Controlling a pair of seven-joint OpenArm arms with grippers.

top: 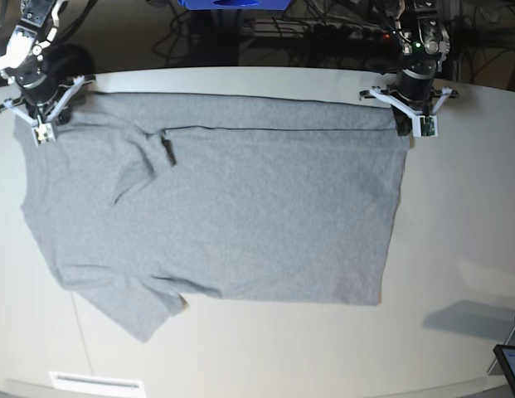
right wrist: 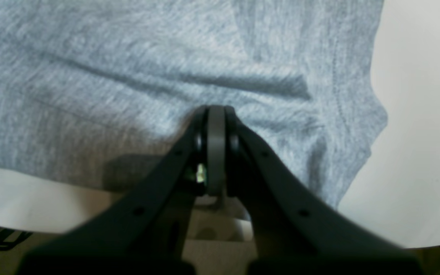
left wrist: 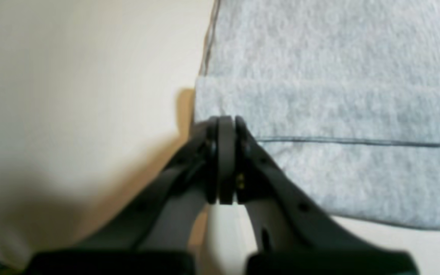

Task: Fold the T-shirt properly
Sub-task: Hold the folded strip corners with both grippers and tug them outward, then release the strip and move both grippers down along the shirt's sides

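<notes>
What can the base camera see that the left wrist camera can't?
Only the base view shows the whole T-shirt spread on the table, one sleeve sticking out at the bottom left, and the right gripper at the far left corner. Only the left wrist view shows the hem stitching close up. Both show the left gripper, shut, at the shirt's edge.

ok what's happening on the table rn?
A two-arm robot is working on a grey T-shirt spread nearly flat on the white table. The left gripper is shut at a hem corner on the far edge, and the right gripper is shut at the other far corner by the sleeve. No main fold is made yet.
</notes>
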